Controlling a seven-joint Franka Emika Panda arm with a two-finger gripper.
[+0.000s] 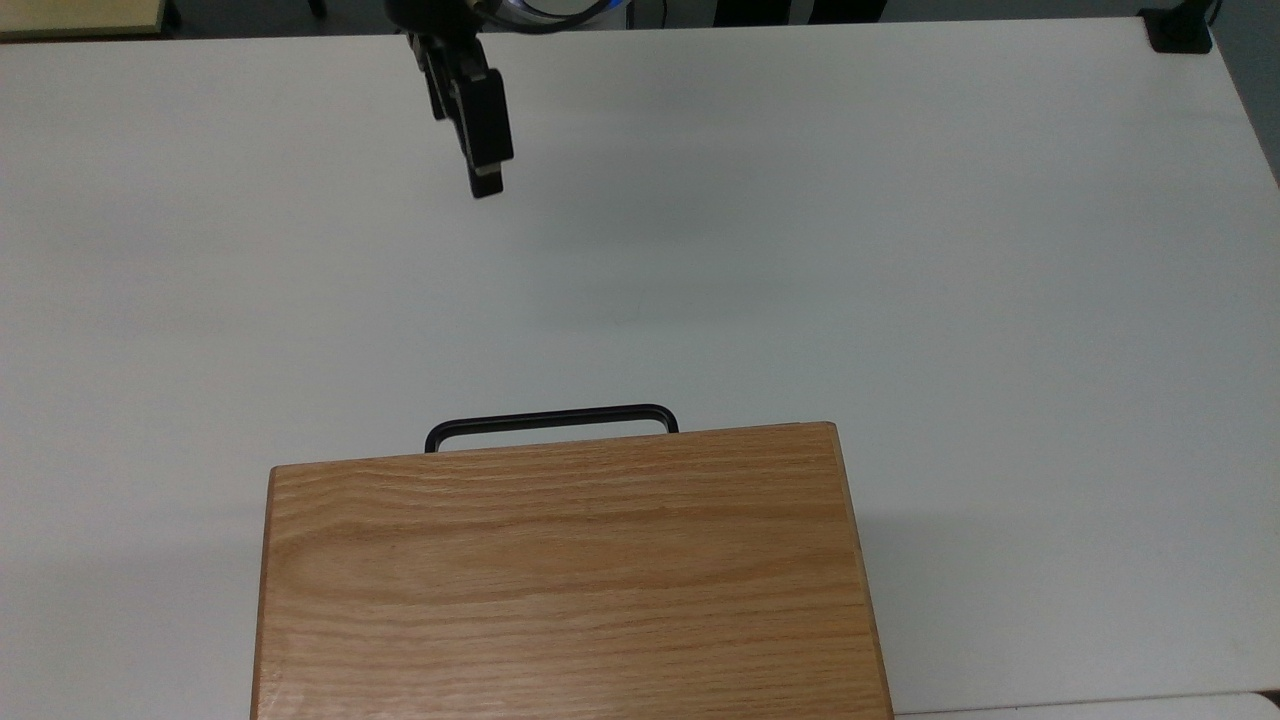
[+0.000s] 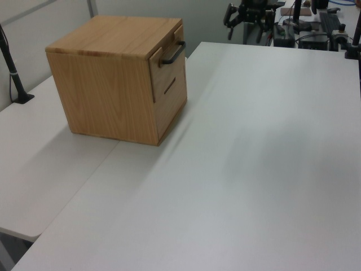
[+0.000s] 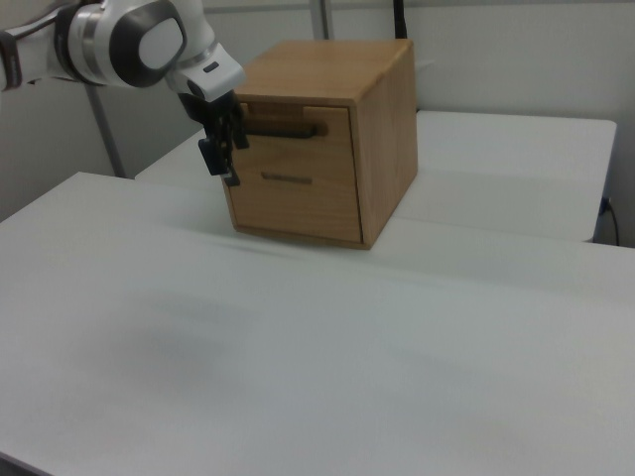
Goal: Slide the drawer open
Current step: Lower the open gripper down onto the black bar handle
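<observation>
**Approach the handle: line up first, then hook and pull straight**

Step in hand, as I judge it: reach for the drawer (image 3: 295, 177) handle (image 1: 550, 418). The tool (image 1: 480, 165) hangs over bare table (image 1: 900, 250), well apart from the cabinet (image 1: 565, 570), w/ open table between. In the left view the tool (image 2: 246, 22) shows two fingers spread apart, nothing between them.

How to do it well (judgement):
- Bring the tool to handle height before closing in; the bar sits high on the cabinet front, just under the top edge.
- Aim for the bar's middle, so the pull doesn't twist the drawer in its slot.
- Fingers should straddle the bar, one above, one below, w/ the gap betw. bar and front panel leaving room for one finger.
- Pull straight out, square to the front panel. Off-axis pull may jam the drawer or drag the whole cabinet across the table, since nothing visible pins it down.

The drawer: light oak, flat front panel, upper part of the cabinet front, looks shut or all but. Thin black bar handle runs across it, standing off the panel on bent ends. In the top view the handle pokes out past the cabinet's top edge, just left of the top view's centre. A second panel w/ a slot grip (image 3: 285, 179) sits below it in the right view.
</observation>
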